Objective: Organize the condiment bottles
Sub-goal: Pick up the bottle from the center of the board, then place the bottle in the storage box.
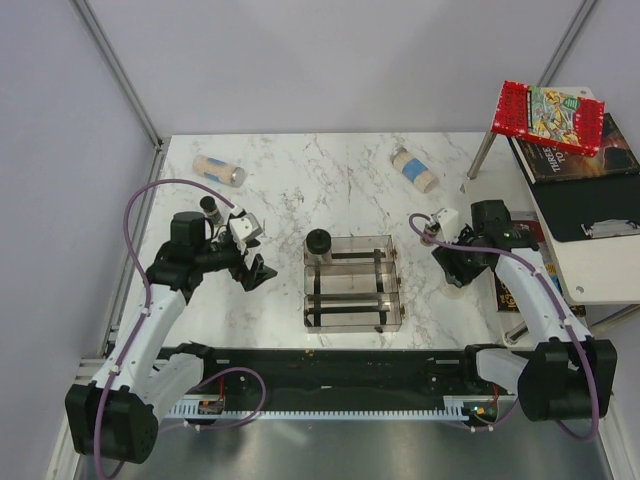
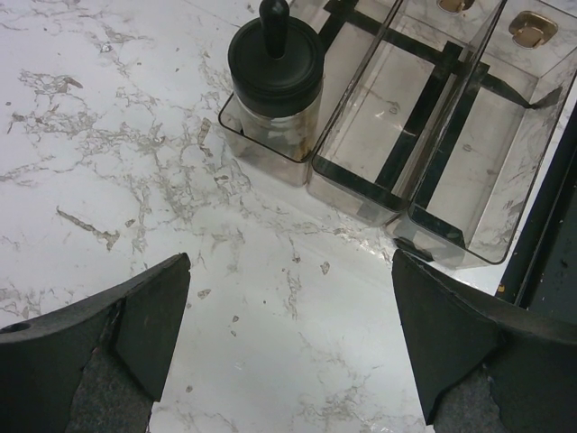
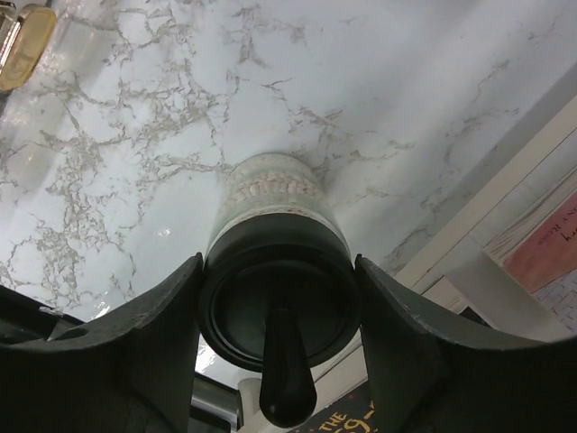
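The left fingers (image 2: 135, 325) stood wide open and empty over bare surface (image 1: 300, 180), at about 9 o'clock of the rack (image 1: 345, 285) and pointing toward it. A first jar (image 1: 211, 207) stood loose at 11 o'clock of that arm's wrist. A beige bottle (image 1: 219, 170) lay on its side beyond it, at 10 o'clock of the surface. In the rack only the far compartment held anything: a second jar (image 1: 318, 243), upright at its left end. The other bottle (image 1: 414, 169) lay on its side at 1 o'clock of the rack. The step in hand seemed to be the pick-up of the third jar (image 3: 275, 198), which stood upright at 3 o'clock of the rack, near the surface's right edge. The right fingers (image 3: 135, 343) pressed against both sides of its black lid with no gap showing. The next move would likely call for a straight lift, then a carry toward 9 o'clock. The jar would have to stay upright and clear the rack's rim before being lowered in beside the second jar.
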Controlling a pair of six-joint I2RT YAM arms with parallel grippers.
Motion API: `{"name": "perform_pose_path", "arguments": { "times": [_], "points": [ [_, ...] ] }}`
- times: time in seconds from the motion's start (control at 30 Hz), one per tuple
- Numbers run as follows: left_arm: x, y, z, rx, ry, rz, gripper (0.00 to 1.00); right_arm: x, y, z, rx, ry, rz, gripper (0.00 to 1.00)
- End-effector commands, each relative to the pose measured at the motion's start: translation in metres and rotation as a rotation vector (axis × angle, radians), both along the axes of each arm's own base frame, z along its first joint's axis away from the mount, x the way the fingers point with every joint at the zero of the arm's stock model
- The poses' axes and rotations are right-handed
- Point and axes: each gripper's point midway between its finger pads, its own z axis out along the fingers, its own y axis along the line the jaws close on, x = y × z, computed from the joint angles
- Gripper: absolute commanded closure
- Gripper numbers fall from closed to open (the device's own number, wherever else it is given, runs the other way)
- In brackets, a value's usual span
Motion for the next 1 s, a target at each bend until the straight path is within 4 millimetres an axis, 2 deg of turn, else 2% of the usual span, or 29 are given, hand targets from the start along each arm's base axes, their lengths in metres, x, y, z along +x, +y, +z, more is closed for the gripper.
{"name": "perform_pose_path", "arguments": {
  "times": [0.0, 0.03, 0.07, 0.13, 0.37, 0.5, 0.57, 0.6, 0.67, 0.7, 0.77, 0.8, 0.97],
  "points": [
    [0.0, -0.004, 0.007, -0.04, -0.012, -0.015, 0.0, 0.001, -0.002, 0.028, -0.007, -0.048, -0.006, 0.85],
    [0.0, -0.004, 0.007, -0.038, -0.014, -0.015, 0.0, 0.0, -0.001, 0.034, -0.006, -0.055, 0.013, 0.95],
    [0.0, -0.004, 0.006, -0.039, -0.011, -0.018, 0.0, 0.001, 0.003, 0.041, 0.01, -0.066, 0.024, 0.99],
    [0.001, -0.004, 0.006, -0.038, -0.01, -0.015, 0.0, 0.002, 0.007, 0.062, 0.033, -0.099, 0.041, 1.0],
    [0.002, -0.002, 0.006, -0.037, -0.013, -0.009, 0.0, 0.007, 0.049, 0.129, 0.167, -0.165, 0.179, 1.0],
    [0.004, 0.0, 0.003, -0.039, 0.0, -0.002, 0.0, 0.011, 0.091, 0.174, 0.257, -0.225, 0.275, 1.0],
    [0.005, 0.0, 0.003, -0.041, 0.007, -0.001, 0.0, 0.015, 0.107, 0.183, 0.278, -0.234, 0.3, 1.0],
    [0.005, 0.001, 0.003, -0.04, 0.006, 0.002, 0.0, 0.02, 0.123, 0.19, 0.289, -0.243, 0.338, 1.0],
    [0.006, 0.001, 0.001, -0.038, 0.011, 0.007, 0.0, 0.027, 0.139, 0.189, 0.295, -0.242, 0.35, 1.0],
    [0.007, 0.002, 0.001, -0.037, 0.011, 0.009, 0.0, 0.034, 0.156, 0.184, 0.293, -0.237, 0.385, 1.0],
    [0.009, 0.005, 0.001, -0.036, 0.008, 0.022, 0.01, 0.044, 0.17, 0.175, 0.277, -0.229, 0.392, 1.0],
    [0.01, 0.006, 0.002, -0.036, 0.006, 0.029, 0.0, 0.051, 0.183, 0.164, 0.275, -0.204, 0.415, 1.0],
    [0.015, 0.014, 0.003, -0.045, 0.002, 0.065, 0.0, 0.069, 0.216, 0.144, 0.292, -0.217, 0.472, 1.0]
  ]
}}
